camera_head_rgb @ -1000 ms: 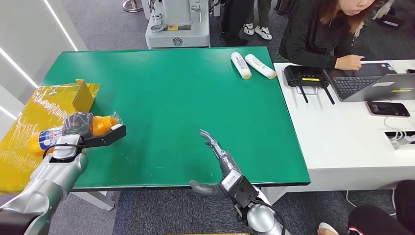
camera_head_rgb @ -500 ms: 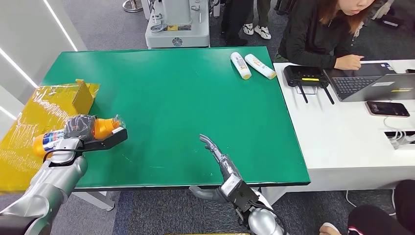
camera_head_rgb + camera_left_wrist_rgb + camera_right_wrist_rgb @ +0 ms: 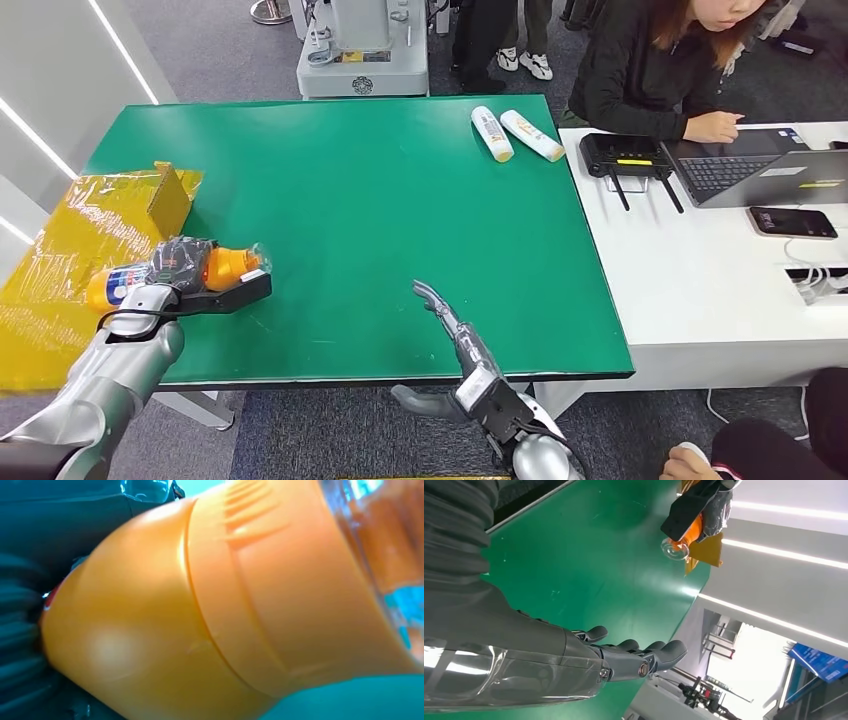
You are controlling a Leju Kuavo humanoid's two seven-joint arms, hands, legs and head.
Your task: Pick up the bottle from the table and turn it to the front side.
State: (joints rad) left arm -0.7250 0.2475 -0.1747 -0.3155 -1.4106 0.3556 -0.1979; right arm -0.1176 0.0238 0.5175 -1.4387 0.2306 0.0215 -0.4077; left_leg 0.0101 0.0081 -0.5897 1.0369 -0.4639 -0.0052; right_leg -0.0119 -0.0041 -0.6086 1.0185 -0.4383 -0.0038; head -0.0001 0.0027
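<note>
bottle (image 3: 160, 275) lying sideways, cap toward table centre | left hand (image 3: 178, 262) grips

I see bare green table (image 3: 350, 200) ahead; only two white tubes (image 3: 515, 132) lie near its far right corner.

Left arm comes in from lower left, silver forearm angled up, left robot hand (image 3: 178, 268) w/ dark fingers wrapped round the orange bottle (image 3: 215, 267), held lying sideways just over the tabletop (image 3: 380, 190) edge. Right arm low at near edge, right robot hand (image 3: 455, 330) flat, fingers straight and together pointing fwd, thumb out to the side, holding nothing.
</note>
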